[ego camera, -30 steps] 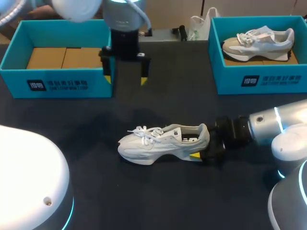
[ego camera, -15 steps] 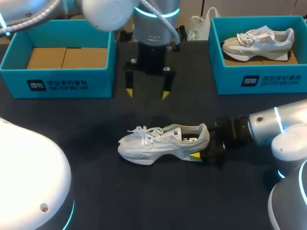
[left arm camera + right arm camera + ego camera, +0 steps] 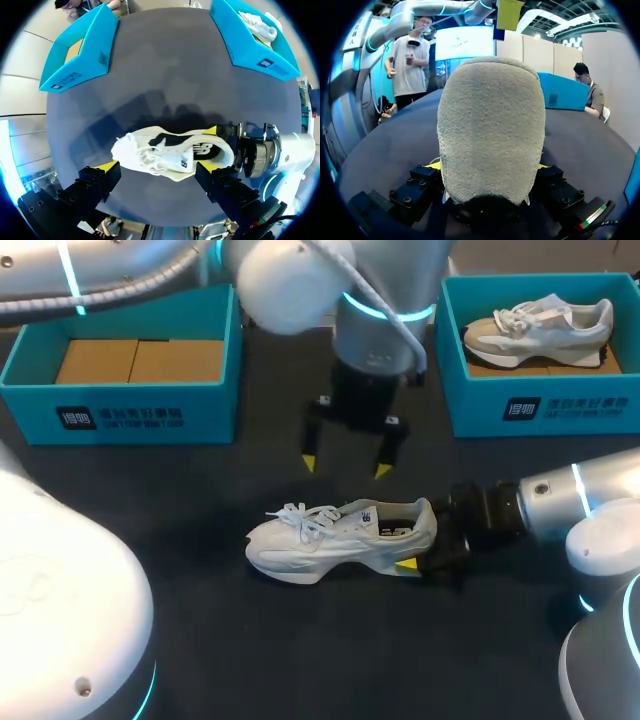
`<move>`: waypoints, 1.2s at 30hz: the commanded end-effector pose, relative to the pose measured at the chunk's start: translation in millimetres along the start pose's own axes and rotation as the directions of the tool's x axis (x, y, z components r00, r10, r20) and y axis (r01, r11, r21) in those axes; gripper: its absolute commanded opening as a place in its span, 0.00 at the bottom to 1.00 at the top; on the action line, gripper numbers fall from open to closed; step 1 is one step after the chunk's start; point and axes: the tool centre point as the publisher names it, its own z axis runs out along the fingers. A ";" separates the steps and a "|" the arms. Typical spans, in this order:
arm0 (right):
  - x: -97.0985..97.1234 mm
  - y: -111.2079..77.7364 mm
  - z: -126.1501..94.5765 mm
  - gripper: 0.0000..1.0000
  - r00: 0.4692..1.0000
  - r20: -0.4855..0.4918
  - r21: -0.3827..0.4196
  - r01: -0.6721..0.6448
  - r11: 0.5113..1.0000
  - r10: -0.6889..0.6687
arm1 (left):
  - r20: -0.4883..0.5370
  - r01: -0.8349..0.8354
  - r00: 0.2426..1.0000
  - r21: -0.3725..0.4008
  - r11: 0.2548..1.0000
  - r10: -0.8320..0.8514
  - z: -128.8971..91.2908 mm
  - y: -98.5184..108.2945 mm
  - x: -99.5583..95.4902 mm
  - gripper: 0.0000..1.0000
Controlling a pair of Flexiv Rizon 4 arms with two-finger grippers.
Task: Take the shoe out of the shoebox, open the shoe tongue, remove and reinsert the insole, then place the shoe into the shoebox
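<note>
- The left fingers (image 3: 346,466) stand wide apart and hold nothing. In the head view they hang at the middle of the frame, just above the shoe (image 3: 340,540) and clear of it.
- In the left wrist view the shoe (image 3: 170,152) lies straight ahead of the left fingers (image 3: 157,166), with its open collar and tongue facing them.
- The line between the two left tips runs roughly along the shoe's length, not across it.
- The right fingers (image 3: 425,548) clamp the shoe's heel from two sides. The right wrist view shows the heel (image 3: 492,125) filling the gap between them (image 3: 487,167).
- The shoe rests on the table (image 3: 200,640) at centre frame. Its long axis runs left to right, with the toe to the left and the heel to the right.
- With the heel pinned by the right arm, the free left arm is likely the one to go for the tongue, and it may need to turn first.
</note>
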 end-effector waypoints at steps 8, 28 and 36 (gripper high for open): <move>-3.4 -4.8 3.8 0.00 1.000 0.004 0.002 0.000 1.000 0.000 | 0.040 0.003 0.999 0.010 1.000 -0.003 27.9 -1.2 40.5 1.00; -3.4 -4.8 3.8 0.00 1.000 0.004 0.002 0.000 1.000 0.000 | 0.129 0.022 0.991 0.015 1.000 -0.023 72.1 -2.8 50.3 1.00; -3.4 -4.8 3.8 0.00 1.000 0.004 0.002 0.000 1.000 0.000 | 0.154 0.001 0.988 0.001 1.000 -0.002 77.7 6.2 47.3 1.00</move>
